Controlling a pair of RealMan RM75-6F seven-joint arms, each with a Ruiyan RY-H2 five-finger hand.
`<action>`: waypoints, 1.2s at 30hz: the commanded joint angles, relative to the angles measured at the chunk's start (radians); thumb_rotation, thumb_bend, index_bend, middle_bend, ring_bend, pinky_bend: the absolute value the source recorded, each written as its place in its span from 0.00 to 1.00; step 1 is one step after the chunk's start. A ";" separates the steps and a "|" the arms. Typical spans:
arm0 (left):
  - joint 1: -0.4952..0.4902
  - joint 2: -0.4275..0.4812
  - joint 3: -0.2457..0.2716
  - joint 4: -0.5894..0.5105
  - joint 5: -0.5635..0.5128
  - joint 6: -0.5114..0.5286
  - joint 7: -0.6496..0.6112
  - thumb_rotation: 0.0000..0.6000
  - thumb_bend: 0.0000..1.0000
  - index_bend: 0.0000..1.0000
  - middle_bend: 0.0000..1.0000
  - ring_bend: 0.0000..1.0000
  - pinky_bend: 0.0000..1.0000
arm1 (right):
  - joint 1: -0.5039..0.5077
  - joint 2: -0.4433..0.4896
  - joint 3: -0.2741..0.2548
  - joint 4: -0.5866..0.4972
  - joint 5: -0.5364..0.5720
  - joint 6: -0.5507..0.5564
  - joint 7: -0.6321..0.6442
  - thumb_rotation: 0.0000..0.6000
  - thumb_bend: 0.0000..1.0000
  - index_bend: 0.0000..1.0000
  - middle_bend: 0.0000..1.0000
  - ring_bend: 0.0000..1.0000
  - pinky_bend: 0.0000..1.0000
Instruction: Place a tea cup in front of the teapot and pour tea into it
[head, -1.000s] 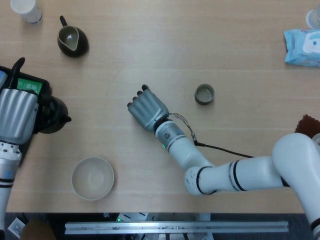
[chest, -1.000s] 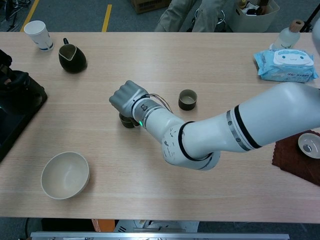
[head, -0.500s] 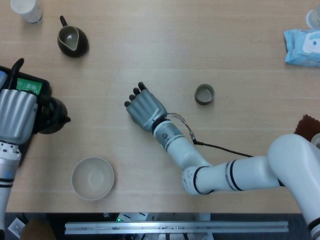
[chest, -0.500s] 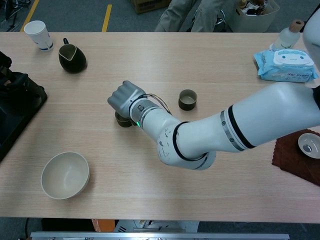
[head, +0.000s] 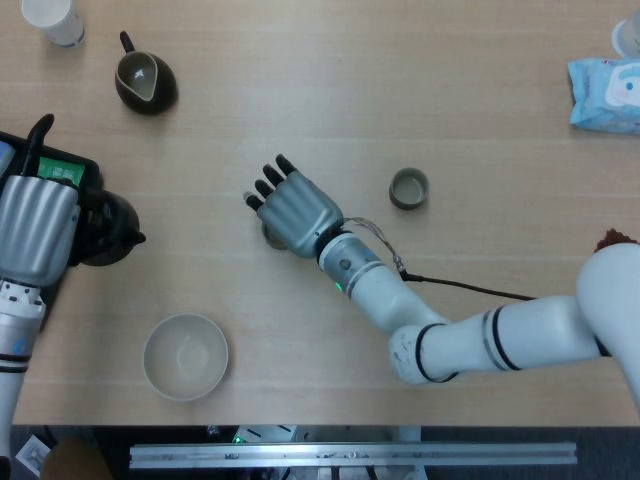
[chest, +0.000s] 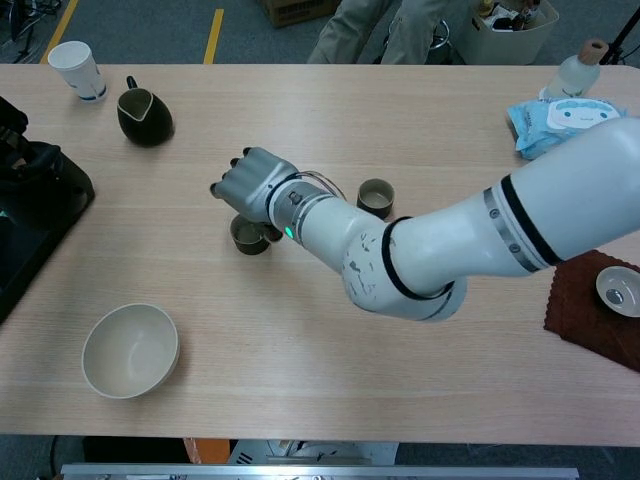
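The small dark-green ceramic tea cup (chest: 249, 237) stands upright on the light wooden table (chest: 400, 400) near its centre, directly below the right hand (chest: 248, 183). Its contents cannot be determined. In the head view the cup is almost entirely hidden beneath that hand.

A second small dark-green cup (chest: 375, 198) stands upright to the right of the first, apart from it; its interior is not clearly resolved. The dark round pitcher with a spout and handle (head: 145, 81) stands near the far left edge, interior pale green-grey, no liquid discernible. The white paper cup (chest: 78, 69) stands just beside it. The pale cream ceramic bowl (head: 185, 357) at the near left shows nothing inside. The black teapot (head: 105, 230) is held up by the left hand at the left edge, over the edge of a black tray (head: 60, 170).

Right hand: above the tea cup, fingers spread and extended, holding nothing; the chest view shows the hand overlapping the cup rim.

Left hand (head: 35, 228): fingers curled around the teapot, holding it up.

Change from one second ago: the right hand was curled down around the cup; it has since risen off the cup and its fingers have uncurled. The cup now stands further left than before.
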 joint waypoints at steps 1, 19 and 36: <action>-0.004 -0.002 -0.002 -0.002 0.000 -0.004 0.001 0.90 0.33 0.99 1.00 0.85 0.06 | -0.062 0.143 -0.030 -0.146 -0.108 0.034 0.081 1.00 0.24 0.14 0.17 0.08 0.09; -0.072 -0.056 -0.037 -0.027 -0.056 -0.097 0.051 0.90 0.33 0.99 1.00 0.85 0.06 | -0.395 0.667 -0.215 -0.493 -0.496 0.204 0.438 1.00 0.23 0.14 0.18 0.08 0.09; -0.151 -0.211 -0.080 0.047 -0.160 -0.173 0.184 1.00 0.33 0.99 1.00 0.85 0.06 | -0.587 0.829 -0.276 -0.448 -0.725 0.232 0.644 1.00 0.23 0.15 0.18 0.08 0.09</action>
